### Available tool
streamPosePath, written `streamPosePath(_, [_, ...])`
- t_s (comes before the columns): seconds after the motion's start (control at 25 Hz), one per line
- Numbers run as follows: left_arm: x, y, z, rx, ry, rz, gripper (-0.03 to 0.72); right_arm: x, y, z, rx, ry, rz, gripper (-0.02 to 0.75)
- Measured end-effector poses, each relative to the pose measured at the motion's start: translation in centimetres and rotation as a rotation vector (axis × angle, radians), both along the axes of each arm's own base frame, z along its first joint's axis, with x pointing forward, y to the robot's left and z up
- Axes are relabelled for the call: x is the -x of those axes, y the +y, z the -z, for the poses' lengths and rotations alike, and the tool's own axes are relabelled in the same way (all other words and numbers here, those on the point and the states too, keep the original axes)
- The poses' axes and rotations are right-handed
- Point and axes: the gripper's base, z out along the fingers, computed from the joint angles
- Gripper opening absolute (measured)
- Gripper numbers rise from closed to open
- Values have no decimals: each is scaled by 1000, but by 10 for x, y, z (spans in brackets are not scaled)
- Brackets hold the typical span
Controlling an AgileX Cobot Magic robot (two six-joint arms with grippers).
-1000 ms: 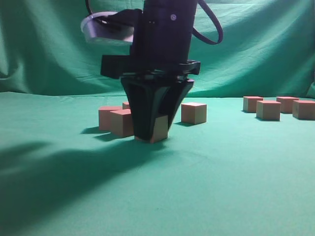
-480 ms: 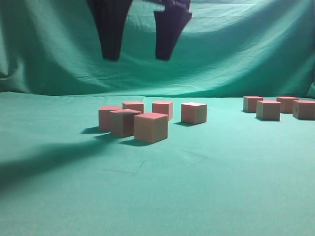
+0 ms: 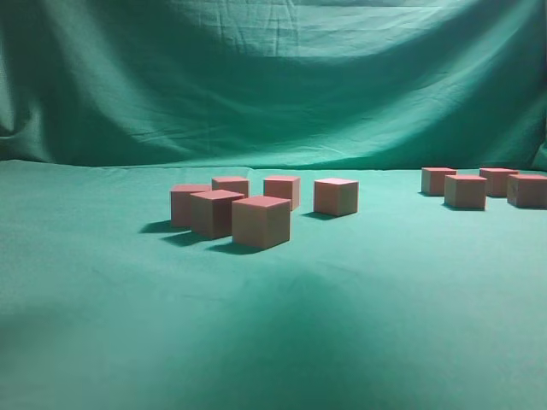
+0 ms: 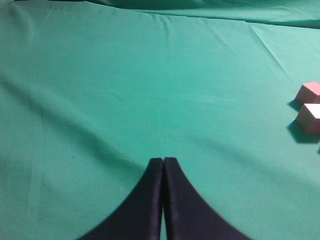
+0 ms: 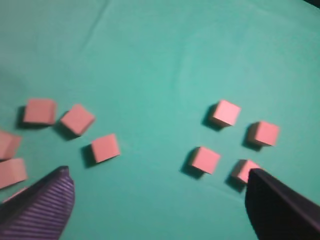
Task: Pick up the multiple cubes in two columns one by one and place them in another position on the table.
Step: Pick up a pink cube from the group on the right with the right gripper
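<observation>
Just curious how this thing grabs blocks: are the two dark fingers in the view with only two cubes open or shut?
Shut. The left gripper shows its fingers pressed together, holding nothing.

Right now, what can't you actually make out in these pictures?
- Exterior view: neither arm shows; a far cube is half hidden behind nearer cubes.
- Right wrist view: blurred; the open right gripper covers part of one cube; left-edge cubes are cropped.
- Left wrist view: shut left gripper; frame edge cuts a cube.

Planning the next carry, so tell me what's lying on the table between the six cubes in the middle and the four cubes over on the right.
Nothing: in the exterior view only bare table separates the six cubes from the four cubes.
</observation>
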Motion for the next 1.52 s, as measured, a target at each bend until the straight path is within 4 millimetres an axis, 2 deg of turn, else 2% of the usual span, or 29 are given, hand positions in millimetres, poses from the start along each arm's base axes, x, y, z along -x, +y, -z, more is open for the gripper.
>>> streamPosePath(0.08, [0, 0, 0, 0, 0, 0, 0, -13, -28, 3, -22, 20, 102, 644])
streamPosePath(0.12, [0, 0, 0, 0, 0, 0, 0, -19, -41, 11, -27, 50, 149, 644])
streamPosePath(0.24, [0, 0, 0, 0, 0, 0, 0, -34, -70, 47, -19, 167, 249, 644])
streamPosePath(0.36, [0, 0, 0, 0, 0, 0, 0, -47, -85, 88, -18, 276, 306, 644])
streamPosePath(0.44, [0, 0, 0, 0, 0, 0, 0, -59, -84, 109, -35, 294, 312, 575])
streamPosePath(0.52, [0, 0, 0, 0, 0, 0, 0, -68, -79, 124, -62, 298, 308, 582])
streamPosePath(0.56, [0, 0, 0, 0, 0, 0, 0, -72, -76, 132, -82, 309, 306, 540])
streamPosePath(0.84, [0, 0, 0, 0, 0, 0, 0, -91, -66, 181, -110, 345, 249, 551])
streamPosePath(1.0, [0, 0, 0, 0, 0, 0, 0, -97, -66, 190, -97, 320, 241, 551])
streamPosePath(1.28, [0, 0, 0, 0, 0, 0, 0, -98, -67, 190, -87, 303, 234, 551])
streamPosePath(1.52, [0, 0, 0, 0, 0, 0, 0, -101, -66, 213, -68, 353, 237, 551])
